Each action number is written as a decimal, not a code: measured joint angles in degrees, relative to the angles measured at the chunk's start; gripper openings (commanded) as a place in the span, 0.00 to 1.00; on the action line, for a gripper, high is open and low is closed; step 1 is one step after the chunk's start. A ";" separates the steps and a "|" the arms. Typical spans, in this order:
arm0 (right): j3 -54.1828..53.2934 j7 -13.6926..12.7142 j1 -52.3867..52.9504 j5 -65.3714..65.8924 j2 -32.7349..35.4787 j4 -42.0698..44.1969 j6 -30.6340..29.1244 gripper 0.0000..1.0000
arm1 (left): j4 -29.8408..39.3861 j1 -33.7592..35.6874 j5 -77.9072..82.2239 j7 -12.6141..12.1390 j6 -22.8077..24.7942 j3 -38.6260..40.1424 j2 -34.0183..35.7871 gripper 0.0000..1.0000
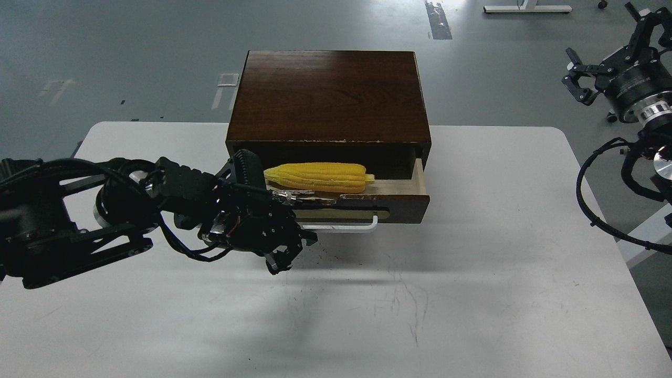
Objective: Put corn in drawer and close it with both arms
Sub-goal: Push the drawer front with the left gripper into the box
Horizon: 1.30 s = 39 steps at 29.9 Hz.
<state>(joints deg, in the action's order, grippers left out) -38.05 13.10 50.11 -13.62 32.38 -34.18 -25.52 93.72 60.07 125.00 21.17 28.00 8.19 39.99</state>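
Observation:
The yellow corn [317, 177] lies lengthwise inside the open drawer [404, 207], which is pulled partly out of the dark brown cabinet [328, 94]. The drawer's white bar handle [346, 227] faces me. My left gripper [291, 254] hangs closed and empty well above the table, in front of the drawer's left end and next to the handle's left end. It touches nothing. My right gripper [609, 52] is open and empty, raised high off the table's far right corner, well away from the cabinet.
The cabinet stands at the back middle of the white table [472, 294]. My left arm's body [121, 210] covers the table's left part. Black cables [604, 210] of the right arm hang past the table's right edge.

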 measured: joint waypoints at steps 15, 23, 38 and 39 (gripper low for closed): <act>0.05 0.00 0.00 0.00 0.12 -0.01 -0.05 1.00 | -2.90 2.03 0.00 -0.35 0.00 0.07 -0.93 0.00; 0.08 0.00 0.00 0.00 0.22 0.01 -0.05 1.00 | -6.21 2.03 -0.01 -0.96 0.00 0.07 -2.13 0.00; 0.08 -0.01 -0.01 0.03 0.55 -0.02 -0.05 1.00 | -10.32 2.16 -0.01 -1.07 -0.05 0.00 -3.74 0.00; 0.08 -0.01 -0.05 0.03 0.57 -0.07 -0.05 1.00 | -10.49 2.10 -0.01 -1.07 -0.05 0.00 -3.77 0.00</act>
<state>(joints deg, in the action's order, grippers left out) -37.97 13.09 50.06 -13.60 32.96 -34.25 -25.58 83.22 62.17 124.99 20.10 27.95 8.19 36.22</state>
